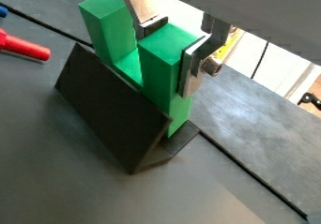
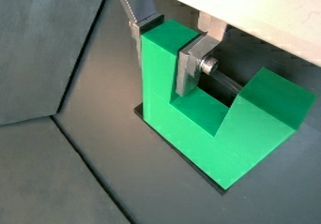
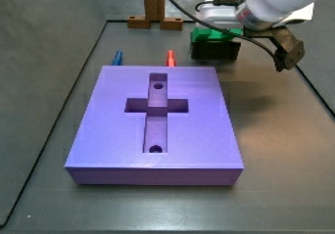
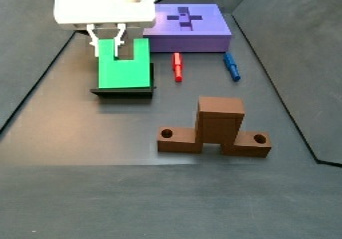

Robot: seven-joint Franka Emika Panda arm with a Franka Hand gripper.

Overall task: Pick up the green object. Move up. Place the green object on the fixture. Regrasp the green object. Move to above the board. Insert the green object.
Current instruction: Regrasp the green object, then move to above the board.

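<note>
On the dark surface (image 4: 80,133) a brown wooden inverted-T-shaped piece (image 4: 214,129) stands nearest in a side view; behind it the green object (image 4: 122,73) leans on the fixture (image 1: 107,111). The hand (image 1: 174,42) sits over it, its fingers (image 2: 191,67) closed on one upright prong — the regrasp step, by the look of it. Next comes a clean lift and a carry to above the purple board (image 4: 191,28) at the back — without letting the block tilt.
</note>
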